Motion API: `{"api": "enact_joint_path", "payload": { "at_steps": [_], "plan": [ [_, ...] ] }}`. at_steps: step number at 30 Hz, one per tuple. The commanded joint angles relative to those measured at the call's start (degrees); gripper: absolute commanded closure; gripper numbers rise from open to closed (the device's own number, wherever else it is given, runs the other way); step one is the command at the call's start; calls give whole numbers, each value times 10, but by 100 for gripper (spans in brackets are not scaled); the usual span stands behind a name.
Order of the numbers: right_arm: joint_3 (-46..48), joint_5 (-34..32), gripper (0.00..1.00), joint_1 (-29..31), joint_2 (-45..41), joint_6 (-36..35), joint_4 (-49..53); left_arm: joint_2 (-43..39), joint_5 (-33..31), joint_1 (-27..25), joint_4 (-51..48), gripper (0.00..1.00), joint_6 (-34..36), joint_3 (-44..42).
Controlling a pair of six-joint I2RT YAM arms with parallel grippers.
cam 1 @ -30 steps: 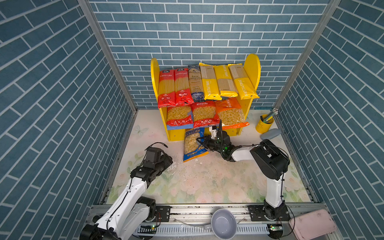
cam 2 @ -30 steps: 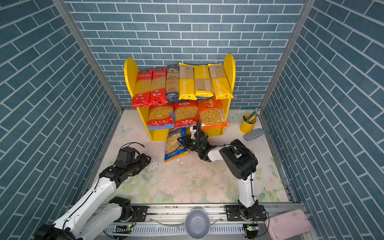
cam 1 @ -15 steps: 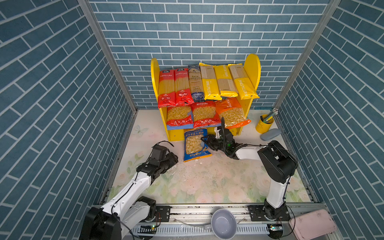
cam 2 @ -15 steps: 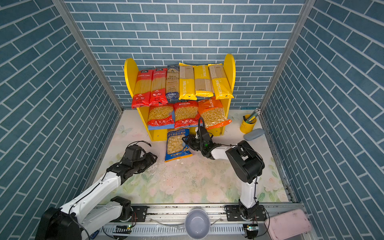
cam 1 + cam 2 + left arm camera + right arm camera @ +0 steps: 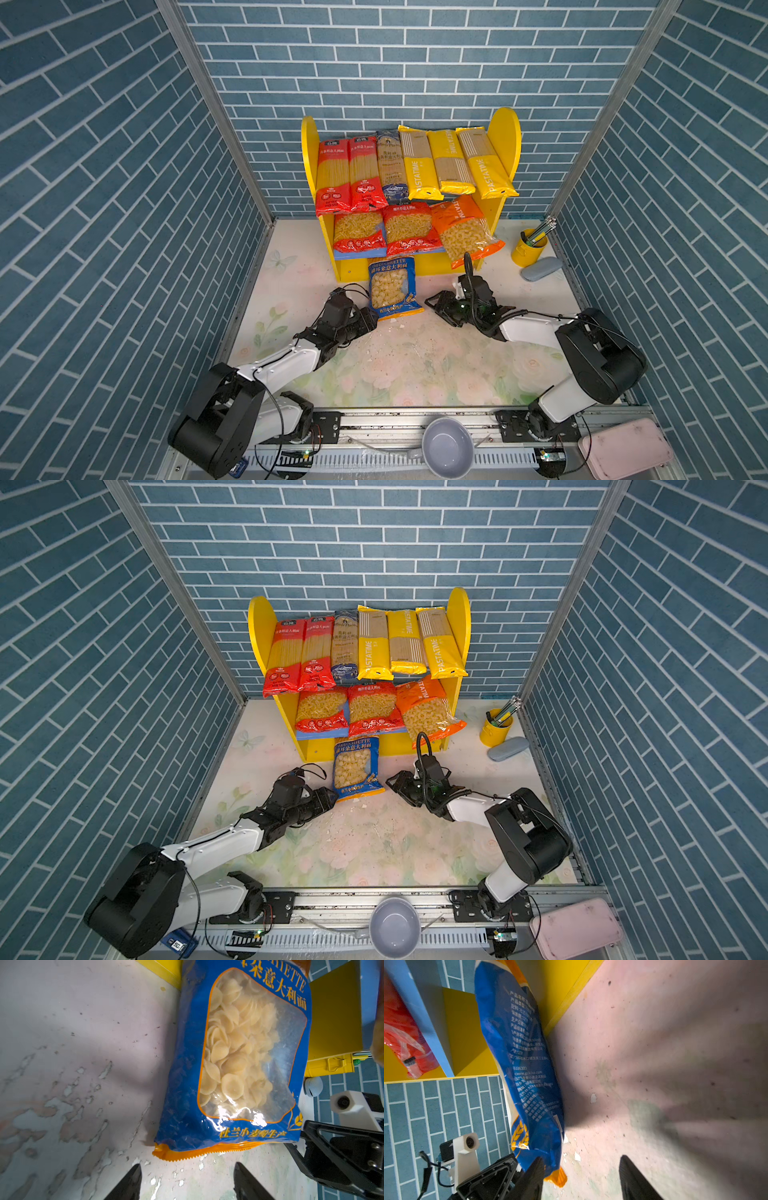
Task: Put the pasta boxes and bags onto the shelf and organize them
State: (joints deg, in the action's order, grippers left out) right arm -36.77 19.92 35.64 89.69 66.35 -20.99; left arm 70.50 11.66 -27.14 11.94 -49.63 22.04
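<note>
The left gripper [image 5: 370,318] is positioned at the near left corner of the blue-orange pasta bag [image 5: 392,289]; its jaws are spread apart and nothing is held, the bag's serrated orange seam lying just beyond the fingertips [image 5: 133,1180] in the left wrist view. The right gripper [image 5: 432,302] is stationed just beside the bag's near right corner, jaws likewise apart and empty; whether one finger [image 5: 533,1176] touches the seam cannot be determined.

The bag is propped on the table [image 5: 415,365], its far end leaning against the yellow base strip of the shelf [image 5: 505,137], window facing up. The table surface is a floral mat, worn and flecked with white chips around the bag.

On the shelf, three short-pasta bags [image 5: 409,228] occupy the blue lower board and six spaghetti packs [image 5: 415,166] the upper board, filling both from side panel to side panel. A yellow pen cup [image 5: 528,249] and a grey case [image 5: 541,268] are located at the far right corner. Blue brick walls enclose the table on three sides; the near middle of the table is unoccupied.
</note>
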Motion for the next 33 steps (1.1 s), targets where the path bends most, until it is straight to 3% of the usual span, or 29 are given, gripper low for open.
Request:
{"api": "enact_joint_path", "payload": {
  "at_steps": [1,12,22,33],
  "plan": [
    [4,-17,38,19,-22,16,-15,19,-2,-7,59,31,-3,-9],
    [0,-59,36,90,3,35,-55,13,-15,-9,58,33,-7,-16],
    [-64,-143,39,157,99,79,-92,6,-18,-8,56,35,-4,-17],
    [-134,-164,68,157,207,103,-205,-69,-48,-2,-20,37,18,-17]
  ]
}}
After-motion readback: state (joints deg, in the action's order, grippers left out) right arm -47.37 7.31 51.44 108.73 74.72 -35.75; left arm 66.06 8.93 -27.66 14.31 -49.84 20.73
